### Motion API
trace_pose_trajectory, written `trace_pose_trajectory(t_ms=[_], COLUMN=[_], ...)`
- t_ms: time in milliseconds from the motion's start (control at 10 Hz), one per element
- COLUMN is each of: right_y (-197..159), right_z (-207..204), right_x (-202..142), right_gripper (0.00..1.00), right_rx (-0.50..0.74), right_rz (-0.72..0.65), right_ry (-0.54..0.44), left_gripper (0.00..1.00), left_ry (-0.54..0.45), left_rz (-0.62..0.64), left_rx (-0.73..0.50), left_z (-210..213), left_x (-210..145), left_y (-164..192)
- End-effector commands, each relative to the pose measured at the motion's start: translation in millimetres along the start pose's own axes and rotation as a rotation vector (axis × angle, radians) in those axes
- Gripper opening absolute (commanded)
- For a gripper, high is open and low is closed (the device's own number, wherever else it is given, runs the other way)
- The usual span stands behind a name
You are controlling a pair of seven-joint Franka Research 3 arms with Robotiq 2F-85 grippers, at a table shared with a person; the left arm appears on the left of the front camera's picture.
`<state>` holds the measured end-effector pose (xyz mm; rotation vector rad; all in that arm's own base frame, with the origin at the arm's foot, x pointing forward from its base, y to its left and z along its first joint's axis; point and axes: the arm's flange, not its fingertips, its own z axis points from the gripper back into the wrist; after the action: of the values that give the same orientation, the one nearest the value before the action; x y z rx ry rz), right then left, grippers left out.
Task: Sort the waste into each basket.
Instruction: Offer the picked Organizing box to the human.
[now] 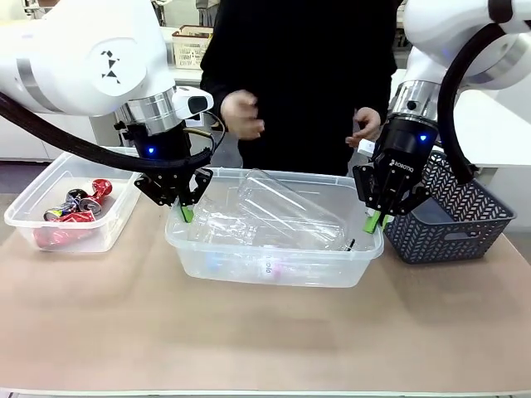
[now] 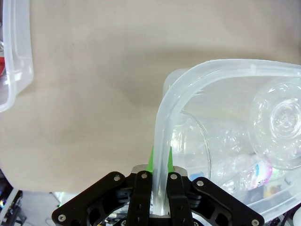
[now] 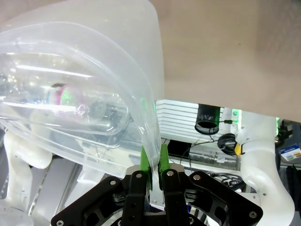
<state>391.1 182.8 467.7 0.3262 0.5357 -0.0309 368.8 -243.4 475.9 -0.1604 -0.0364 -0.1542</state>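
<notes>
In front of you, the middle clear tub point(image 1: 274, 265) is held above the tabletop point(image 1: 265, 332), holding several clear plastic bottles point(image 1: 290, 211) lying on their sides in a loose pile. Its rolled rim point(image 2: 162, 141) is pinched at the left end and again at the right end point(image 3: 148, 141). To your left, a smaller clear tub point(image 1: 112, 228) rests just beside it, apart, with crushed red-and-silver cans point(image 1: 79, 207) heaped at its bottom.
</notes>
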Motion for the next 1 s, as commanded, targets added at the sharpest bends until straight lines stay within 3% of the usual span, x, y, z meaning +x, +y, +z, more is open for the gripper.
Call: trace_pose_trajectory(t_ms=[0,700,800,900], right_y=[-1.6,-1.6,0.0,11.1], right_z=[5.1,5.1,0.0,13.5], right_x=[-3.2,-3.2,0.0,12.1], right_gripper=[0.00,0.00,0.09,0.09], right_rx=[0.000,0.000,0.000,-0.055], right_rz=[0.009,0.009,0.000,-0.015], right_ry=[-0.002,-0.002,0.000,-0.007], left_gripper=[0.00,0.00,0.04,0.04], left_ry=[0.003,0.003,0.000,0.000], left_rz=[0.003,0.003,0.000,-0.028], left_rx=[0.007,0.007,0.000,-0.014], left_z=[4.1,4.1,0.0,1.6], left_x=[-0.8,-0.8,0.0,19.0], left_y=[4.2,4.2,0.0,0.3])
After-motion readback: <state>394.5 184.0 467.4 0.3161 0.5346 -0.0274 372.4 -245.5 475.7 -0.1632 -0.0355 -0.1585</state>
